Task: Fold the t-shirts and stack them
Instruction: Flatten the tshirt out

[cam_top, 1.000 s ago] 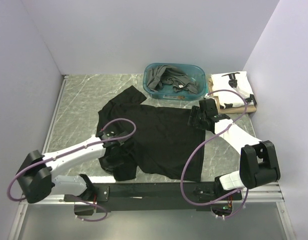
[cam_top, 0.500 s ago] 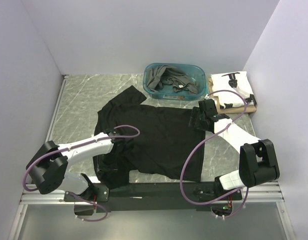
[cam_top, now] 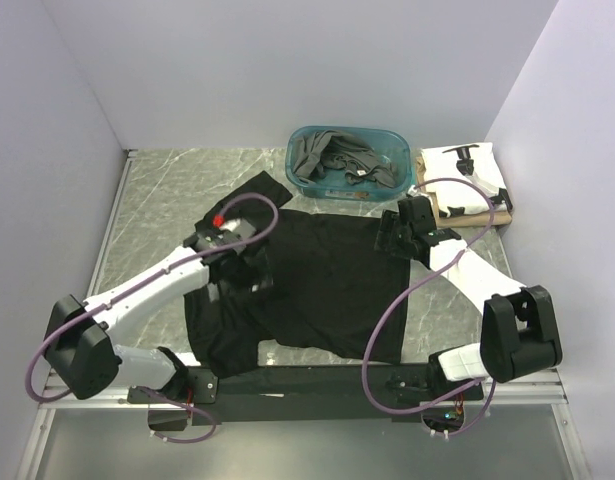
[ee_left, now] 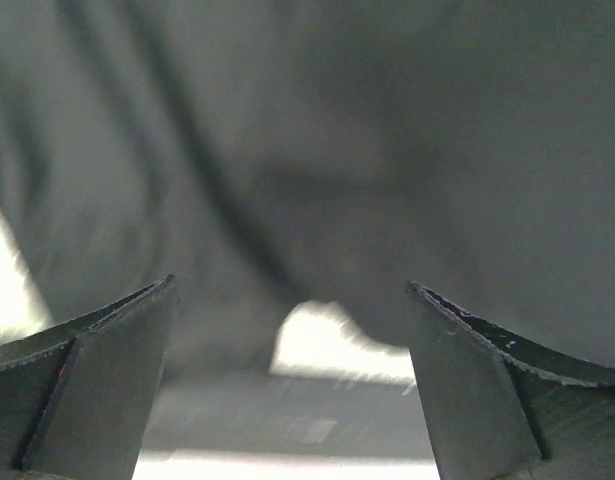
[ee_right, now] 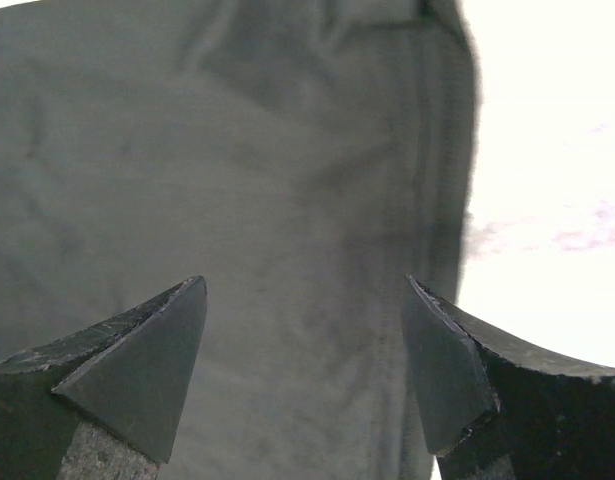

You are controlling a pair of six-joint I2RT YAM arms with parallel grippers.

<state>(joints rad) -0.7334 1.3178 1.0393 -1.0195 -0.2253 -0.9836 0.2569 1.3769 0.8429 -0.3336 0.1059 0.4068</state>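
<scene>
The grey tabletop (cam_top: 157, 190) lies bare at upper left. The black t-shirt (cam_top: 327, 280) spreads across the centre. A teal tub (cam_top: 399, 170) stands just beyond its upper edge. The left pincer (ee_left: 290, 285) and the right pincer (ee_right: 304, 282) gape wide and empty over black cloth, the right at its hem.

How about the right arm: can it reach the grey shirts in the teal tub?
Probably yes. Its open fingers hang over the black shirt just short of the teal tub; nothing stands between, and the grey shirts lie uncovered.
</scene>
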